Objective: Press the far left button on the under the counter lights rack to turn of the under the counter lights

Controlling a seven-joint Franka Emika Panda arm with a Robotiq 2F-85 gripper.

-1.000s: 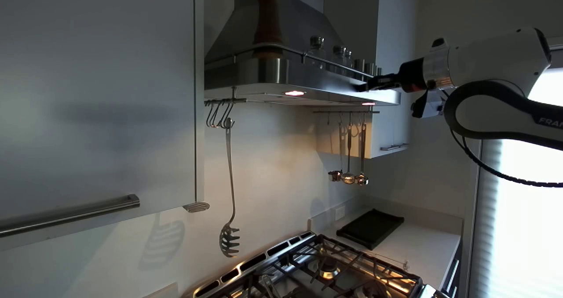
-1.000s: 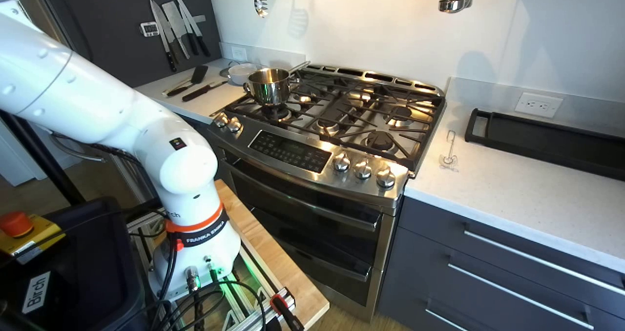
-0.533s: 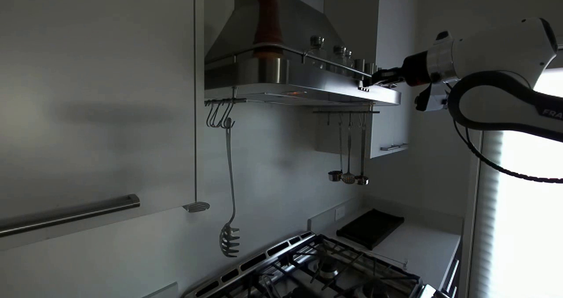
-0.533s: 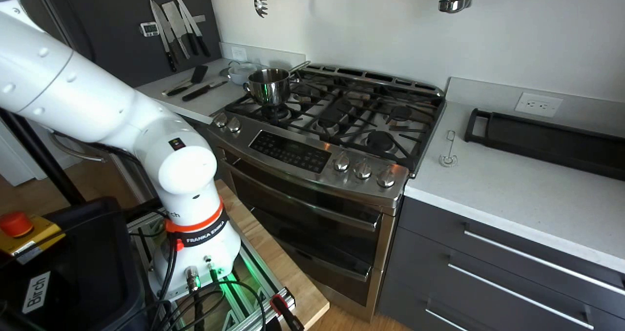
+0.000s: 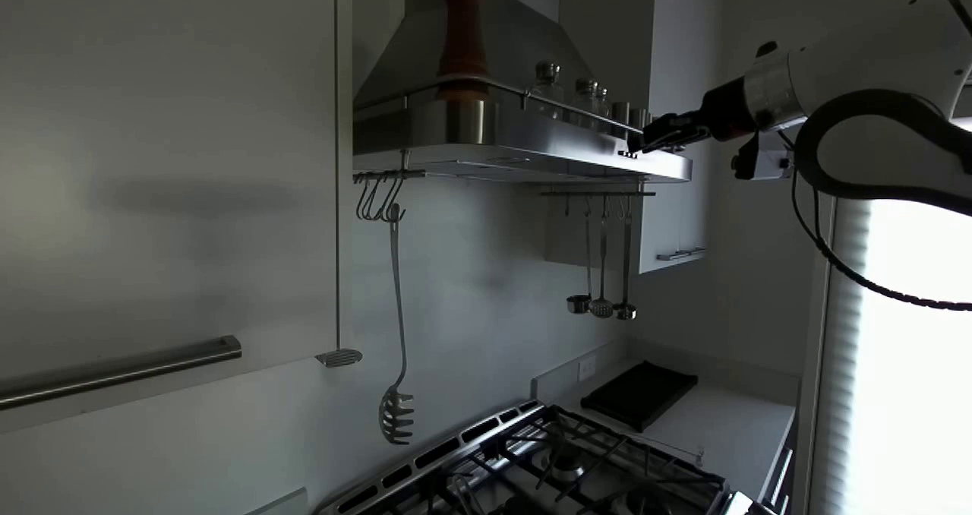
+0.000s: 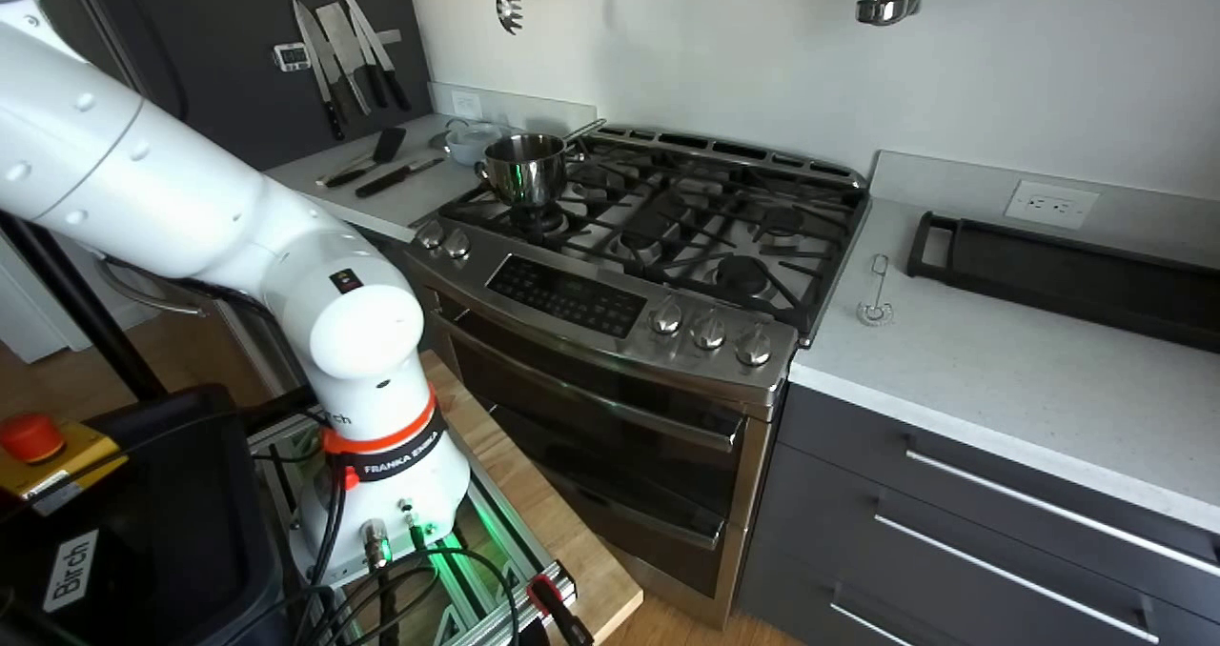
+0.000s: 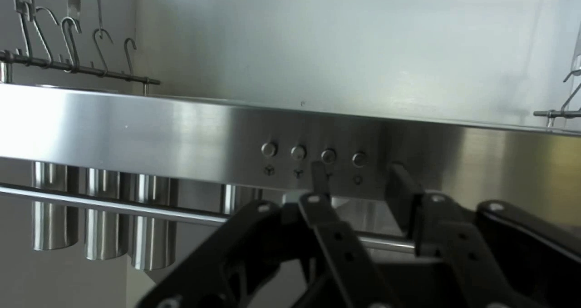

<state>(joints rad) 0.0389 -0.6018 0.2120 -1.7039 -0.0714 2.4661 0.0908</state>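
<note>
Tilting more steeply than half a second ago, the white robot arm with its looping black cable (image 5: 873,59) is now holding its forearm higher at the upper right of an exterior view. Spanning the upper middle there, the brushed-steel range hood (image 5: 566,139) is showing a dark, flat grey underside (image 5: 486,164), having lost its pink glow of a second ago. Stainless-steel gas range with black grates (image 6: 591,446) is filling the centre of an exterior view, a long black rectangular tray (image 6: 1087,274) lying at its right and a shiny round steel saucepan (image 6: 526,174) standing on the grates left of centre. Black two-finger gripper (image 7: 358,174) is pointing up from the bottom of the wrist view, where the hood is appearing upside down; its fingers (image 7: 404,194) are standing released, a gap between them. Four small round metal buttons (image 7: 298,152) are sitting in a row near mid-frame. The far left button (image 7: 359,159) is showing there as the rightmost, just above that gap. Whether a fingertip is touching the hood is remaining unclear.
</note>
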